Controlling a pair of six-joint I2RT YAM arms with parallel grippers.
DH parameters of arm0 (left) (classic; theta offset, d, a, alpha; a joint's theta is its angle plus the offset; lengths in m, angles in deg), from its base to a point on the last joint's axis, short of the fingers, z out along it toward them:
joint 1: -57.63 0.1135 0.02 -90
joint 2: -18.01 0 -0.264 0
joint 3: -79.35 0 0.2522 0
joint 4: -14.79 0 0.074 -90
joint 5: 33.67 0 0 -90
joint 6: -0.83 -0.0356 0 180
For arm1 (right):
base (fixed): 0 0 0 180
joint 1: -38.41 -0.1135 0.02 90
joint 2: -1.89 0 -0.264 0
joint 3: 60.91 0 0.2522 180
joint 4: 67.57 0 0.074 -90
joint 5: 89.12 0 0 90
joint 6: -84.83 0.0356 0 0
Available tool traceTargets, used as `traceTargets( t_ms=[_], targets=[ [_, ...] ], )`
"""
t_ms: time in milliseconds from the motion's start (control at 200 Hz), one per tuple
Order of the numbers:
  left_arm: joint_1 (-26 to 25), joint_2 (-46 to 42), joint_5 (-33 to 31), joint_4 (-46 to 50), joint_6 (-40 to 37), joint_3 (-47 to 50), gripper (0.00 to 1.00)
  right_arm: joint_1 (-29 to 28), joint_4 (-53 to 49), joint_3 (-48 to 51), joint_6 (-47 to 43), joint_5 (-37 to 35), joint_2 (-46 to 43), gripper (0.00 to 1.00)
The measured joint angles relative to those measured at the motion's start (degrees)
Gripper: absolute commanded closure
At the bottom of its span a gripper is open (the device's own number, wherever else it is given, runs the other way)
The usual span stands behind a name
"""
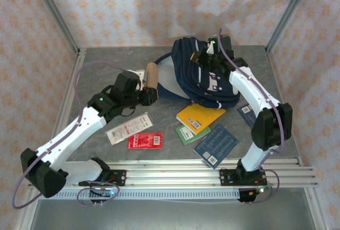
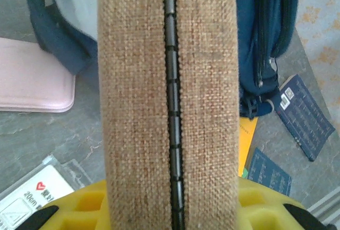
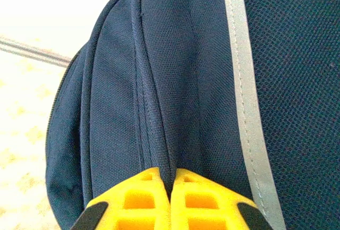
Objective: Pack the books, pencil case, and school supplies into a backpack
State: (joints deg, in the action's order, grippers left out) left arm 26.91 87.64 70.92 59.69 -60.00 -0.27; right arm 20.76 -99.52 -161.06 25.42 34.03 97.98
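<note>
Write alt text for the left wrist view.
A tan woven pencil case, black zipper running vertically, is clamped in the left gripper's yellow fingers. Around it lie a navy backpack, a pale pink flat item at left, a white packet, and a dark blue book at right.

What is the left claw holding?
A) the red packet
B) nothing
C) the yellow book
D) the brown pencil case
D: the left claw is clamped around the brown pencil case, whose woven fabric and dark zipper rise up between the yellow fingers in the left wrist view.
</note>
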Motion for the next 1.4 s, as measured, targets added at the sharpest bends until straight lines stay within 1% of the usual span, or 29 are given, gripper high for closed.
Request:
traceTargets(
  t_ms=[185,295,495,665,725,771,826,876,906,951,986,1111,1211,1311,1401],
  targets=[
    [5.49,9.77,5.11,-3.52,2.67,-4.7,0.83,3.63,6.93,5.68,1.2,10.99,-1.6,1.0],
    [7.54,16.46,8.96,-6.49,4.17,-7.82,0.82,5.9,12.5,8.76,3.3,16.35,-2.23,1.0],
    [7.45,28.61,17.68,-15.17,7.93,-13.27,0.81,6.88,20.79,10.84,8.35,22.84,-2.4,1.0],
    [7.19,39.08,21.97,-20.92,10.43,-20.59,0.76,6.86,28.44,11.34,14.03,27.52,-2.4,1.0],
    [6.67,42.84,23.19,-23.96,11.56,-22.75,0.71,6.82,31.08,11.34,15.85,28.76,-2.4,1.0],
    [6.01,45.59,24.26,-26.03,12.63,-24.44,0.65,6.82,32.63,11.34,16.92,29.57,-2.4,1.0],
    [4.76,49.51,25.64,-27.67,13.51,-27.19,0.55,6.82,34.45,11.34,18.16,30.6,-2.23,1.0],
    [3.26,53.02,26.62,-28.17,14.25,-30.51,0.4,6.82,35.93,11.34,18.99,31.41,-1.86,1.0],
    [2.25,55.1,27.02,-28.24,14.64,-32.59,0.33,6.82,36.81,11.34,19.54,31.8,-1.55,1.0],
    [0.85,57.64,27.34,-28.2,14.58,-35.23,0.25,6.82,38.36,11.34,20.46,32.3,-0.9,1.0],
    [-0.13,59.06,27.52,-27.96,14.82,-36.65,0.22,6.82,39.43,11.34,21.09,32.61,-0.42,1.0],
    [-2.25,60.43,27.34,-27.43,15.47,-37.83,0.14,6.88,41.4,11.58,22.62,33.4,0.63,1.0],
    [-2.14,60.22,26.93,-27.58,15.39,-37.51,0.13,6.86,41.29,11.82,22.21,33.73,0.63,1.0],
    [-1.07,58.62,26.14,-27.43,15.34,-35.21,0.12,6.86,38.73,11.8,19.02,33.44,0.59,1.0],
    [0.42,55.89,24.72,-25.73,14.34,-32.7,0.12,6.67,32.52,11.13,13.0,32.02,0.37,1.0]
  ],
)
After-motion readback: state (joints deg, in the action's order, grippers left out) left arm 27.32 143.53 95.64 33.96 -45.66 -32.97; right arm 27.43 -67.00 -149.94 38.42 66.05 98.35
